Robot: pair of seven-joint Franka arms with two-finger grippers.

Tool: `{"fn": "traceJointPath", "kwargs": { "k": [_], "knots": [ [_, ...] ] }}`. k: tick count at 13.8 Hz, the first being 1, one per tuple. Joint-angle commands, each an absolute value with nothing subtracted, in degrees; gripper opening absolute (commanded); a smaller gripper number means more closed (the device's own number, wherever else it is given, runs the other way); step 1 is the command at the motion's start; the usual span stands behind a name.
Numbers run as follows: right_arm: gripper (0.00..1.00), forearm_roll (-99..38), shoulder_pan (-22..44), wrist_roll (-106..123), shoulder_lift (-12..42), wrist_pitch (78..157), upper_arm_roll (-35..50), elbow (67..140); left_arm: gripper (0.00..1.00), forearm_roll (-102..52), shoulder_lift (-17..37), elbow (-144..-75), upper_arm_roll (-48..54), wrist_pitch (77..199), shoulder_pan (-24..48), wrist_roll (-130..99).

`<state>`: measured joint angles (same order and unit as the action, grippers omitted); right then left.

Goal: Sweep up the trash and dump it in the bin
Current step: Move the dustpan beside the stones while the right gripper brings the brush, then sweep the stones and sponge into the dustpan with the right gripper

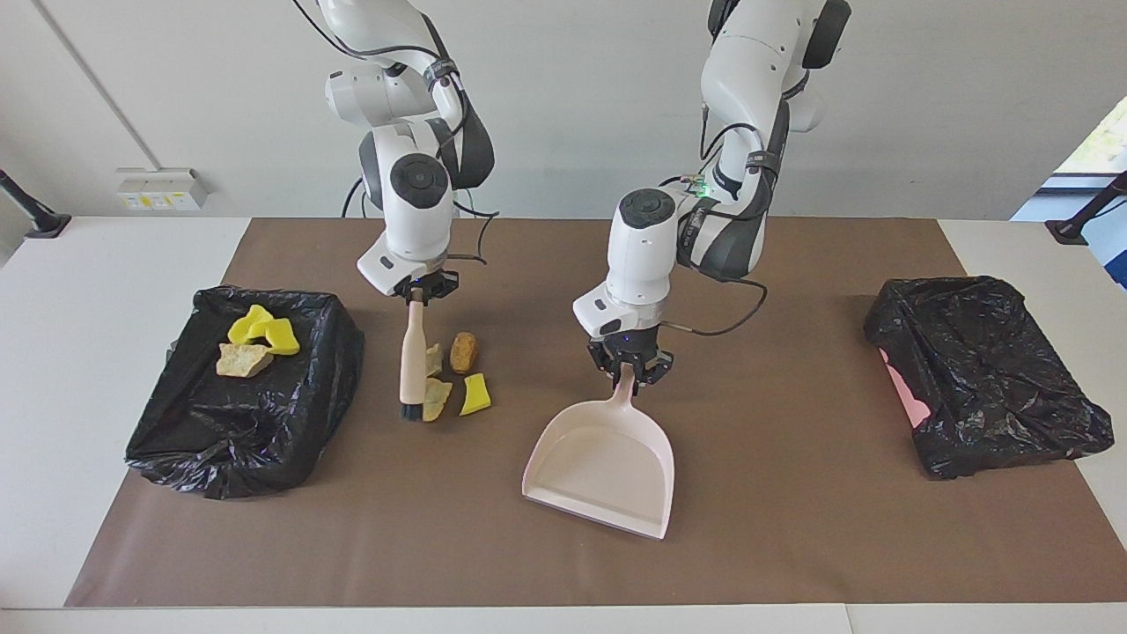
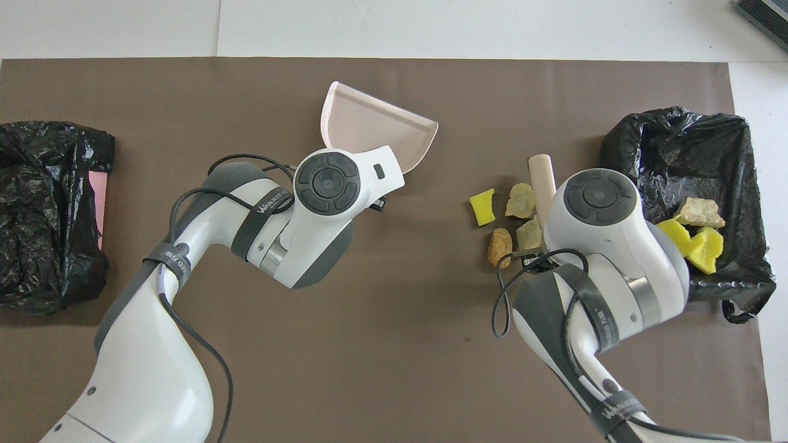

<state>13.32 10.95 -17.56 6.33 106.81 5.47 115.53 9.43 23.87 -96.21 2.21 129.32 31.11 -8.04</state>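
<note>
Black-lined bin [image 1: 238, 414] at the right arm's end holds three trash lumps [image 1: 260, 339]. Beside it, four loose lumps [image 1: 458, 374]. Left gripper [image 1: 630, 368] clamps the pink dustpan [image 1: 603, 467], mouth pointing away from the robots. Right gripper [image 1: 421, 289] clamps the brush [image 1: 410, 361], nearly level, bristles down beside the lumps; the overhead view hides them. Arm strap reads "WANJEED" [image 2: 266, 202].

Two views of one table [image 1: 114, 264]. Facing view: high up across from the robots, looking toward them, whole brown mat [image 1: 792, 546] in frame. Overhead view: above the robots' end, looking steeply down and forward, closer in. Shared: mat, both black bags.
</note>
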Motion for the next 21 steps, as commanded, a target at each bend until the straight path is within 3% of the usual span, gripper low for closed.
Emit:
{"fn": "traceJointPath", "kwargs": {
  "k": [1,4,7,11,13,17,21],
  "knots": [
    [0.0,19.66,9.58,-16.53,15.09,104.51,6.33,107.24,0.0,9.76,21.45,-97.29,2.46,124.73,29.18,6.29],
    [0.0,19.08,9.67,-16.35,16.96,104.59,6.5,106.61,0.0,9.41,20.22,-97.73,2.63,119.38,29.09,16.64],
    [0.0,5.84,8.87,-15.29,17.58,104.42,6.59,106.26,0.0,6.95,19.69,-98.26,2.72,118.13,29.7,38.09],
    [0.0,-4.99,10.63,-16.17,17.58,100.32,6.77,103.56,0.0,6.86,15.92,-104.49,2.81,115.22,30.67,47.5],
    [0.0,-4.84,10.29,-17.22,17.58,94.85,6.59,99.77,0.0,6.86,13.99,-107.74,2.81,115.22,30.76,51.5],
    [0.0,2.61,9.58,-20.13,15.56,93.69,6.24,101.15,0.0,6.86,11.86,-111.36,2.72,115.22,32.25,50.81],
    [0.0,11.06,9.49,-21.62,9.77,95.36,6.24,111.76,0.0,7.38,11.78,-111.36,2.46,115.31,32.34,49.05]
  ]
}}
